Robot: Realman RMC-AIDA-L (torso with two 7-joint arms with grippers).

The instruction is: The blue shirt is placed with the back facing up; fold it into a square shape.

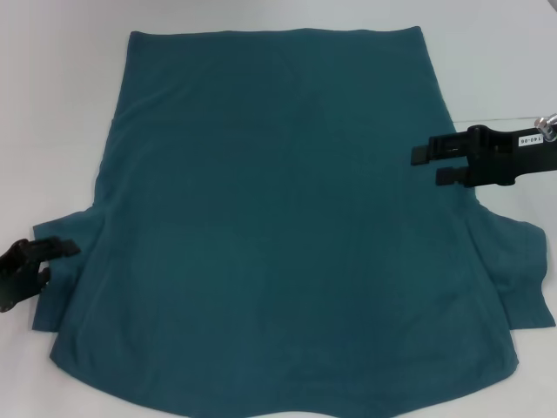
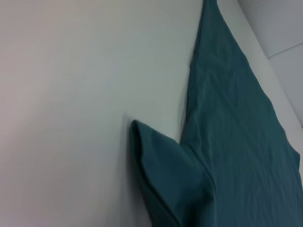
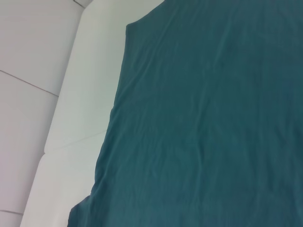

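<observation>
The white worktop [image 1: 52,104] takes up the whole scene, and the blue shirt [image 1: 287,226] is spread flat over most of it, hem at the far side and both short sleeves poking out near the robot. In the left wrist view the left sleeve [image 2: 165,175] looks doubled over on itself, lying on the worktop. The right gripper [image 1: 439,165] hangs over the shirt's right edge above the right sleeve [image 1: 518,270], jaws apart with nothing in them. The left gripper [image 1: 48,261] sits right at the left sleeve's edge, jaws wide apart, can't tell if it's pinching fabric.
</observation>
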